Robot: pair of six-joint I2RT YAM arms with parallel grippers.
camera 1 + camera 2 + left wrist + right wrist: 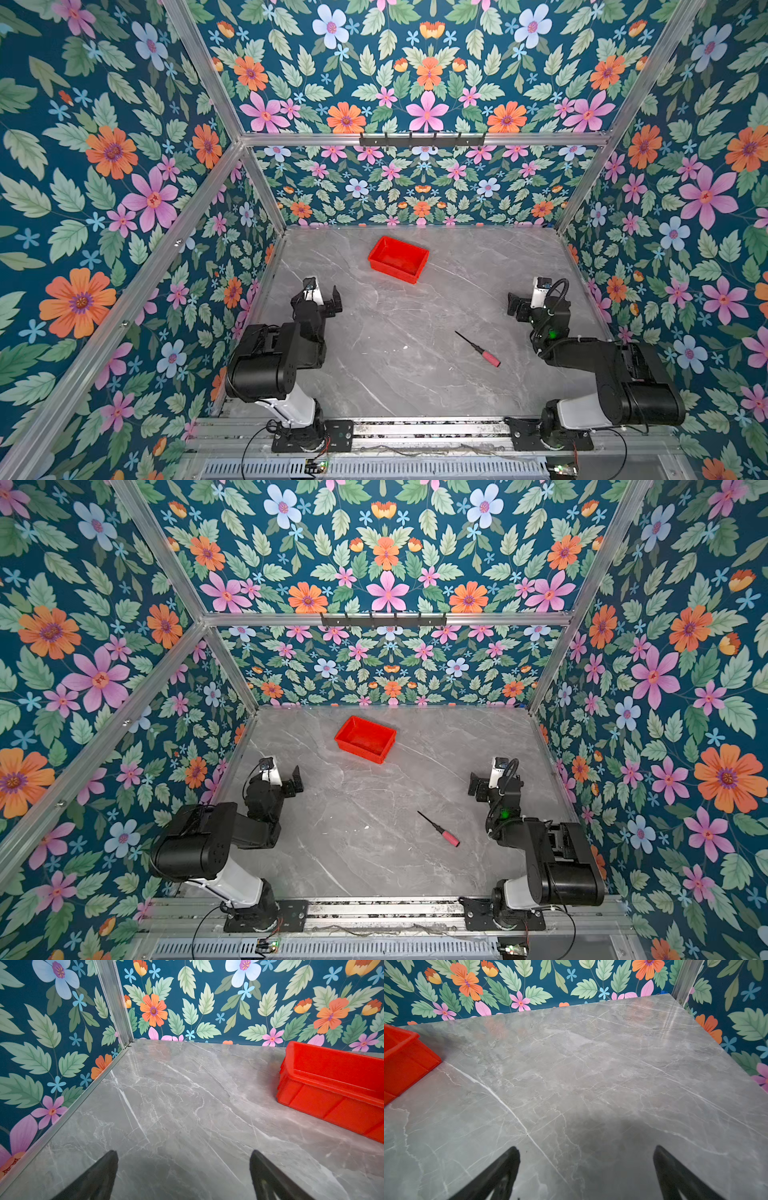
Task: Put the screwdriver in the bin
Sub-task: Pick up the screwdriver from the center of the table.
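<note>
Lying flat on the tabletop [395, 374], the screwdriver [478, 349] sits near the right pincer [586, 1148], back toward that arm's base; the red bin [397, 272] is well ahead. Right pincer and left pincer [184, 1152] both gape, empty. A shallow pinch might skid the slim shaft away.

no readable text, labels, or numbers anywhere
</note>
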